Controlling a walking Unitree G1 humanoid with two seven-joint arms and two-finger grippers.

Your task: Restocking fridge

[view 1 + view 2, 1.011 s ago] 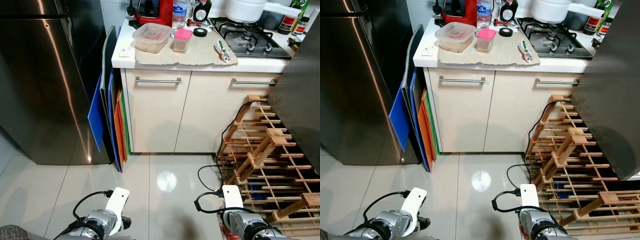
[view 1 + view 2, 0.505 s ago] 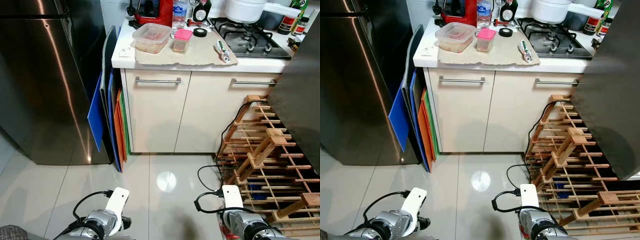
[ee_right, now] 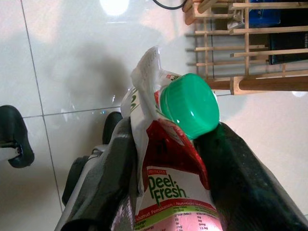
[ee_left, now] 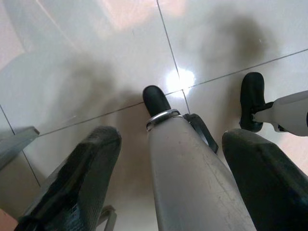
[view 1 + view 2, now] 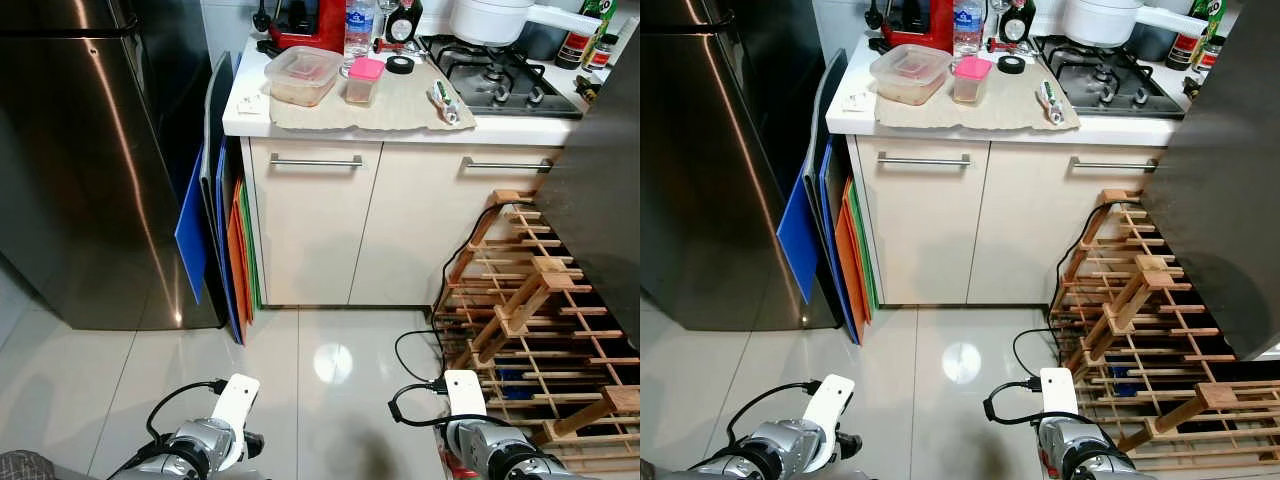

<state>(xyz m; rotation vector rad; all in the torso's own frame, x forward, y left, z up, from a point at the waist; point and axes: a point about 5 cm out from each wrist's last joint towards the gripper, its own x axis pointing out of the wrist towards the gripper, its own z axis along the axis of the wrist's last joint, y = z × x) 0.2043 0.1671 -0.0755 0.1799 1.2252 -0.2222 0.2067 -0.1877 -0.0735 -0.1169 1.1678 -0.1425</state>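
Fridge (image 5: 90, 160): its dark steel doors are shut, standing at the left of the kitchen, beside coloured boards (image 5: 225, 240) leaning against the cabinet under the tabletop (image 5: 400, 105). Judging by this, the restocking is at an early stage: an item is in hand, yet the door is unopened and nothing has gone inside.

The right end effector (image 3: 166, 159) is clamped on a pouch carton (image 3: 168, 187) with a green screw cap (image 3: 188, 110); the pack is white and red, crinkled at its top seal, with "Peel Fresh" print readable between the two black fingers. It hangs low over the tiled floor (image 5: 330, 360), near the wooden rack (image 5: 530, 310).

The left end effector (image 4: 168, 187) holds nothing, its fingers spread wide above the floor and the robot's leg.

On the tabletop, near its front left corner, sit a clear food box (image 5: 305, 75) and a pink-lidded tub (image 5: 364, 80), possibly also due for the fridge.
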